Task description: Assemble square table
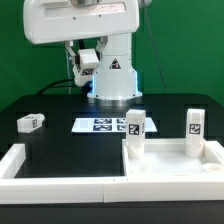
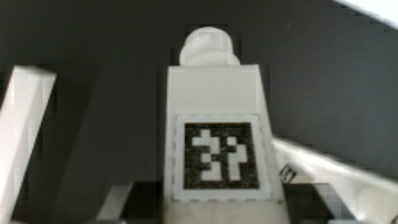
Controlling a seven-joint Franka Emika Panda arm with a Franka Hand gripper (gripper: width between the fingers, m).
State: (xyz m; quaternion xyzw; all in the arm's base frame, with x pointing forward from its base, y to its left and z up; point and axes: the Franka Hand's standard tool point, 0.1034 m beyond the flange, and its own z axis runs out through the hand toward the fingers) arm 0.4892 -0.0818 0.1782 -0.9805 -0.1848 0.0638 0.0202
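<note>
The square tabletop (image 1: 172,168), a white tray with a raised rim, lies at the exterior view's front right. Two white tagged legs stand upright on it, one (image 1: 135,128) at its far left corner and one (image 1: 195,126) at its far right corner. A third leg (image 1: 30,122) lies on the black table at the left. My gripper (image 1: 87,66) hangs high above the table's back, shut on a fourth leg (image 1: 89,59). In the wrist view this leg (image 2: 217,120) juts out between the dark fingers (image 2: 135,200) of the gripper (image 2: 217,208), tag facing the camera.
The marker board (image 1: 103,125) lies flat mid-table, just left of the nearer standing leg. Low white wall bars (image 1: 30,165) frame the front left. The robot's base (image 1: 113,80) stands behind. In the wrist view a white bar (image 2: 25,125) runs along one side.
</note>
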